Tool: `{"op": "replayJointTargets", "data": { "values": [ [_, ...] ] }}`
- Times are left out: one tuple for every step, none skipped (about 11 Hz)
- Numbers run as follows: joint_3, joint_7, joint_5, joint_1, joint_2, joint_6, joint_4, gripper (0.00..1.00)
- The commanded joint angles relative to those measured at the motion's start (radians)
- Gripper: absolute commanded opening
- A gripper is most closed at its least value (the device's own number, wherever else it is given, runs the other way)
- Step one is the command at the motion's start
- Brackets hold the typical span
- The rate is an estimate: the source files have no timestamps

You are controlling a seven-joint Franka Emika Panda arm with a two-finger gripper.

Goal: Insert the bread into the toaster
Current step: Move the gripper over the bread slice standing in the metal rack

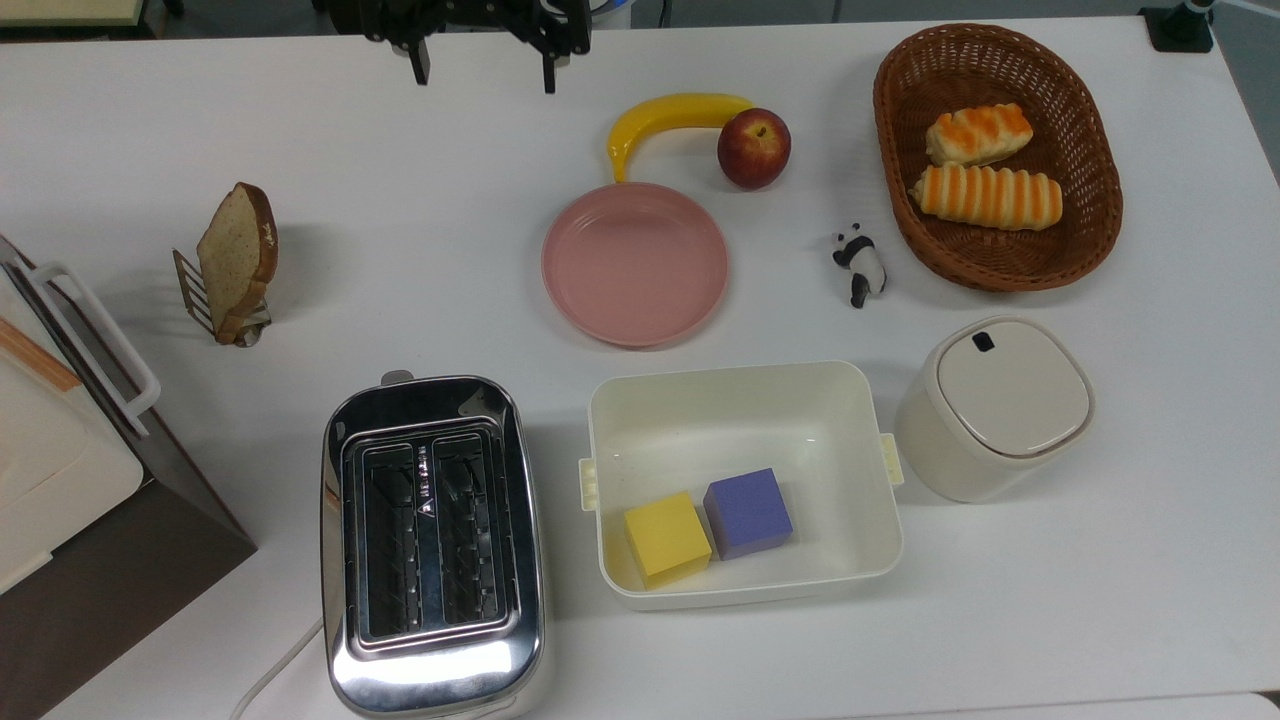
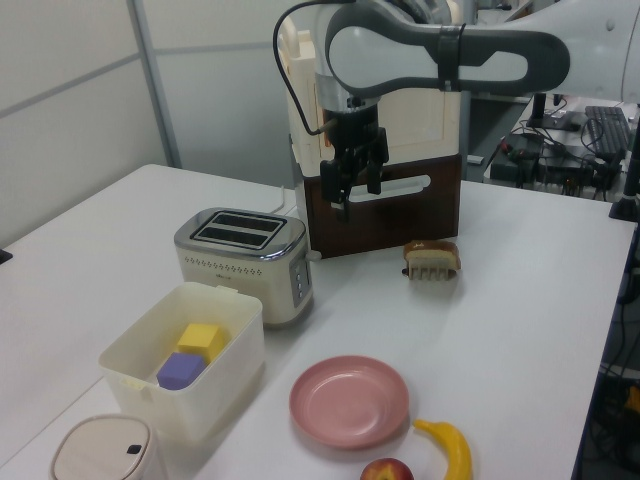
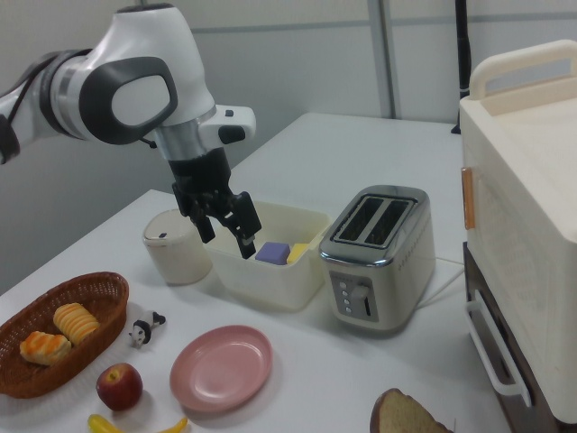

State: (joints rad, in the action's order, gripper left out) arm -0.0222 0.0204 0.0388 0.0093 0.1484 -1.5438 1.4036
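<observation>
Gripper (image 3: 227,232) spread wide and empty, one bread (image 1: 237,256) slice, one toaster (image 1: 432,545), two rolls (image 1: 985,165)

Two rolls (image 1: 978,134) (image 1: 987,196), two cubes (image 1: 667,538) (image 1: 748,513), one bread slice (image 1: 237,255), one toaster (image 1: 430,545)

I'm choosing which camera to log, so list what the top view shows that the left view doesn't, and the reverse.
Only the top view: the wicker basket with two striped rolls, the panda figurine, and the bread seen side-on as a whole slice standing in its rack.

Only the left view: the arm's upper links above the open claw, and a cluttered desk beyond the table.

Both: the toaster with empty slots, pink plate, white bin holding the yellow and purple blocks, lidded canister, banana, apple.
</observation>
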Motion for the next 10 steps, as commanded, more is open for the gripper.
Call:
{"op": "replayJointTargets", "data": {
  "values": [
    [-0.01, -0.025, -0.002, 0.008, -0.035, 0.007, 0.041, 1.0],
    [-0.013, -0.027, -0.002, 0.006, -0.035, 0.007, 0.04, 1.0],
    [-0.016, -0.03, -0.002, 0.003, -0.035, 0.007, 0.041, 1.0],
    [-0.018, -0.043, 0.0, 0.001, -0.032, 0.002, 0.041, 1.0],
    [-0.019, -0.086, 0.01, -0.005, -0.032, 0.002, 0.044, 1.0],
    [-0.019, -0.132, 0.016, -0.024, -0.032, -0.002, 0.052, 1.0],
    [-0.019, -0.173, 0.035, -0.037, -0.027, -0.018, 0.055, 1.0],
    [-0.019, -0.215, 0.073, -0.051, -0.021, -0.048, 0.07, 1.0],
    [-0.019, -0.256, 0.113, -0.063, -0.021, -0.1, 0.102, 1.0],
    [-0.019, -0.287, 0.146, -0.077, -0.021, -0.143, 0.13, 1.0]
  ]
}}
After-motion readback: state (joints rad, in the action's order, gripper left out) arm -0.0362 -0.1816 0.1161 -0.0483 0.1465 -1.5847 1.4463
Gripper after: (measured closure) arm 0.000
